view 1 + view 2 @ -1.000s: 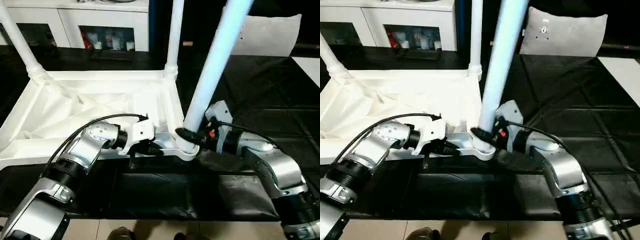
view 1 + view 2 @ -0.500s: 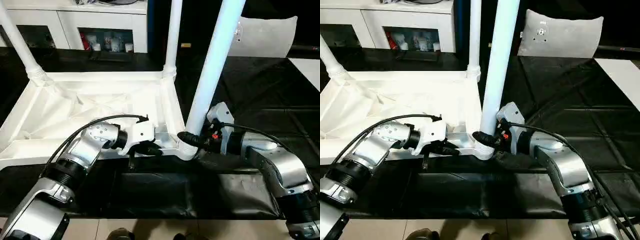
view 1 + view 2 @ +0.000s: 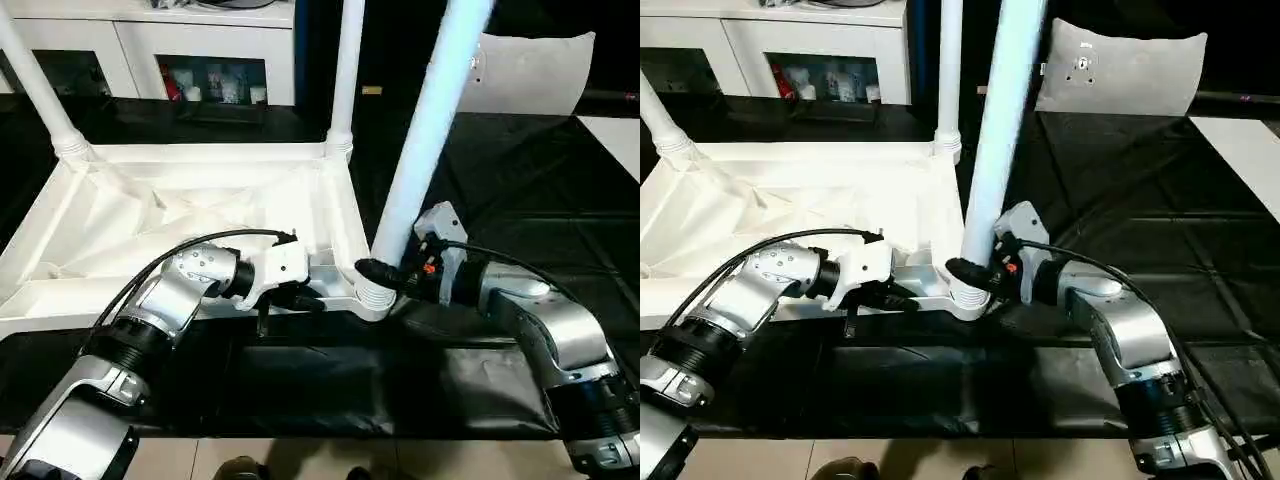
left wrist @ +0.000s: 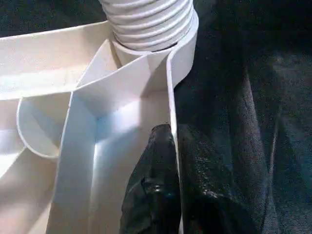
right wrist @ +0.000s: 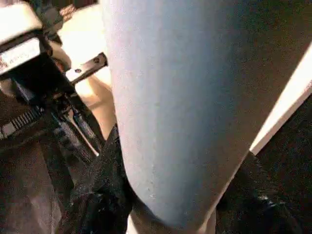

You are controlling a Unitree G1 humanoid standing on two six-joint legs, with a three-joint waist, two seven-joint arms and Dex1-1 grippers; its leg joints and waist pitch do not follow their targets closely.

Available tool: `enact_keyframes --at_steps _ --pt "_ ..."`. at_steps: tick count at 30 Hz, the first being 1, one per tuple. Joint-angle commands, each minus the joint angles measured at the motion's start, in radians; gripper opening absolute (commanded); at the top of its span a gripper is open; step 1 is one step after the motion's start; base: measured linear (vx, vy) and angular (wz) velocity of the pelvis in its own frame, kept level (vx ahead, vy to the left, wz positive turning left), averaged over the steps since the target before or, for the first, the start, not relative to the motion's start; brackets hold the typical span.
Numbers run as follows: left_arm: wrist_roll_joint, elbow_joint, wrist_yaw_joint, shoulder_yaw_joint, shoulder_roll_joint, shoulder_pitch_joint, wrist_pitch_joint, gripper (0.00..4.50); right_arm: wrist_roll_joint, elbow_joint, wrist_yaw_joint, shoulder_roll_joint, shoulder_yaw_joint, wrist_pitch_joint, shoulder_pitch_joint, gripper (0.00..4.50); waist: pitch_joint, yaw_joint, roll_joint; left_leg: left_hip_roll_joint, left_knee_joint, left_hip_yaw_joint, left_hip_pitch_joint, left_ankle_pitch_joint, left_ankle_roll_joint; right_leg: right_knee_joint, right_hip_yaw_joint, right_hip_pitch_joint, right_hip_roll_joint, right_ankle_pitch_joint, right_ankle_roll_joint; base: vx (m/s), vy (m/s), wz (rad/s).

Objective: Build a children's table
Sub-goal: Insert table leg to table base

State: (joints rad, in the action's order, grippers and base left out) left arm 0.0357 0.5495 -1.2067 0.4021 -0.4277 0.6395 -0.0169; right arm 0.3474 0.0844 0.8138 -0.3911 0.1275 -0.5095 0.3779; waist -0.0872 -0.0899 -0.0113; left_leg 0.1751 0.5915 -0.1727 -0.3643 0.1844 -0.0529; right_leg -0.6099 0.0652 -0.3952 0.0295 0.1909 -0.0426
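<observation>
You see the children's table top lying upside down on the black-covered work table, with its ribbed underside facing up. Two white legs already stand in the far corner sockets: the far left leg leans a little, and the far right leg stands almost upright.

A third leg stands in the near right corner socket and tilts slightly to the right as it rises. Its threaded collar sits at the mouth of the socket, and in the left wrist view you can see several thread ridges above the rim.

Your right gripper is clamped around this third leg just above the collar; in the right wrist view the black fingers press on both sides of the tube.

Your left gripper is closed on the near rim of the top, just beside the same corner. In the left wrist view one black finger lies inside the rim wall and the other outside it.

Behind the work table stands a white cabinet with glass doors.
</observation>
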Motion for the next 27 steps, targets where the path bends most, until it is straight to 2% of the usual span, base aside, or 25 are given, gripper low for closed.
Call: enact_keyframes --at_steps 1,4,5,6,7,9,12,13,16,19,20,21,22,23,25,27 --pt "0.022 0.005 -0.018 0.015 -0.006 0.000 0.000 0.00 0.001 0.059 -0.003 0.002 0.007 -0.047 -0.048 1.88 0.061 -0.003 0.007 0.062 -0.069 0.024 0.011 0.175 0.026 0.092 -0.066 0.049 0.124 0.289 -0.153 0.000 0.000 0.00" --pt "0.023 0.011 -0.011 0.011 -0.004 0.004 0.000 0.00 0.028 0.070 -0.010 0.016 -0.026 -0.052 -0.079 1.88 0.061 -0.004 0.010 0.062 -0.070 0.025 0.012 0.180 0.027 0.092 -0.065 0.049 0.124 0.280 -0.158 0.000 0.000 0.00" --pt "0.024 0.012 -0.009 0.010 -0.003 0.005 0.000 0.00 0.028 0.075 -0.014 0.018 -0.031 -0.050 -0.087 1.88 0.061 -0.003 0.009 0.062 -0.071 0.025 0.010 0.179 0.027 0.091 -0.065 0.051 0.123 0.278 -0.159 0.000 0.000 0.00" --pt "0.024 0.013 -0.001 0.006 -0.001 0.007 0.001 0.00 0.024 0.081 -0.026 0.023 -0.038 -0.036 -0.106 1.88 0.060 -0.004 0.015 0.062 -0.071 0.026 0.012 0.181 0.025 0.091 -0.065 0.048 0.123 0.278 -0.160 0.000 0.000 0.00" --pt "0.021 0.013 0.003 0.003 0.002 0.009 0.003 0.00 0.022 0.082 -0.033 0.027 -0.041 -0.031 -0.117 1.88 0.060 -0.003 0.016 0.062 -0.071 0.025 0.011 0.183 0.025 0.093 -0.065 0.048 0.123 0.277 -0.160 0.000 0.000 0.00" --pt "0.017 0.012 0.007 -0.002 0.006 0.011 0.010 0.00 0.022 0.071 -0.050 0.036 -0.049 -0.020 -0.143 1.88 0.058 -0.003 0.013 0.062 -0.073 0.026 0.013 0.201 0.021 0.095 -0.064 0.048 0.123 0.302 -0.156 0.000 0.000 0.00" --pt "0.015 0.009 0.007 -0.004 0.007 0.011 0.015 0.00 0.026 0.052 -0.069 0.050 -0.062 -0.003 -0.172 1.88 0.055 -0.004 0.020 0.063 -0.076 0.028 0.014 0.222 0.017 0.100 -0.065 0.044 0.126 0.338 -0.149 0.000 0.000 0.00" --pt "0.014 0.007 0.008 -0.004 0.007 0.010 0.016 0.00 0.027 0.046 -0.074 0.053 -0.065 0.001 -0.181 1.88 0.055 -0.003 0.017 0.064 -0.077 0.028 0.015 0.229 0.016 0.101 -0.066 0.044 0.126 0.340 -0.147 0.000 0.000 0.00" --pt "0.014 0.002 0.013 -0.005 0.009 0.002 0.017 0.00 -0.076 0.013 -0.103 0.020 -0.012 0.102 -0.208 1.88 0.053 -0.003 0.018 0.064 -0.080 0.028 0.013 0.228 0.013 0.099 -0.065 0.042 0.122 0.323 -0.142 0.000 0.000 0.00" --pt "0.016 -0.002 0.015 -0.004 0.010 -0.003 0.017 0.00 -0.139 0.013 -0.094 -0.016 0.038 0.135 -0.202 1.88 0.047 0.000 0.014 0.060 -0.079 0.026 0.012 0.230 0.024 0.105 -0.067 0.043 0.125 0.362 -0.132 0.000 0.000 0.00" --pt "0.017 -0.002 0.016 -0.003 0.010 -0.004 0.017 0.00 -0.150 0.016 -0.089 -0.022 0.049 0.141 -0.200 1.88 0.046 -0.001 0.016 0.061 -0.080 0.027 0.012 0.232 0.027 0.107 -0.066 0.042 0.125 0.387 -0.123 0.000 0.000 0.00" --pt "0.018 -0.002 0.017 -0.002 0.010 -0.005 0.017 0.00 -0.157 0.022 -0.083 -0.023 0.058 0.146 -0.199 1.88 0.042 0.002 0.010 0.061 -0.082 0.028 0.010 0.238 0.025 0.106 -0.065 0.040 0.121 0.402 -0.115 0.000 0.000 0.00" --pt "0.018 -0.004 0.018 -0.002 0.010 -0.007 0.018 0.00 -0.159 0.025 -0.078 -0.023 0.062 0.147 -0.199 1.88 0.039 0.003 0.013 0.060 -0.083 0.027 0.016 0.259 0.028 0.114 -0.067 0.034 0.124 0.449 -0.107 0.000 0.000 0.00" --pt "0.017 -0.012 0.018 -0.001 0.008 -0.011 0.024 0.00 -0.168 0.045 -0.061 -0.023 0.082 0.157 -0.191 1.88 0.032 0.006 0.007 0.060 -0.085 0.029 0.020 0.293 0.027 0.123 -0.066 0.031 0.128 0.519 -0.093 0.000 0.000 0.00" --pt "0.017 -0.018 0.017 -0.002 0.006 -0.013 0.027 0.00 -0.176 0.061 -0.054 -0.021 0.094 0.165 -0.182 1.88 0.025 0.010 0.010 0.057 -0.089 0.034 0.030 0.346 0.018 0.136 -0.060 0.027 0.129 0.630 -0.068 0.000 0.000 0.00" --pt "0.018 -0.025 0.011 0.000 0.001 -0.016 0.029 0.00 -0.181 0.084 -0.047 -0.016 0.110 0.176 -0.171 1.88 0.031 0.011 0.011 0.061 -0.096 0.038 0.033 0.342 0.017 0.139 -0.060 0.033 0.133 0.616 -0.062 0.000 0.000 0.00"
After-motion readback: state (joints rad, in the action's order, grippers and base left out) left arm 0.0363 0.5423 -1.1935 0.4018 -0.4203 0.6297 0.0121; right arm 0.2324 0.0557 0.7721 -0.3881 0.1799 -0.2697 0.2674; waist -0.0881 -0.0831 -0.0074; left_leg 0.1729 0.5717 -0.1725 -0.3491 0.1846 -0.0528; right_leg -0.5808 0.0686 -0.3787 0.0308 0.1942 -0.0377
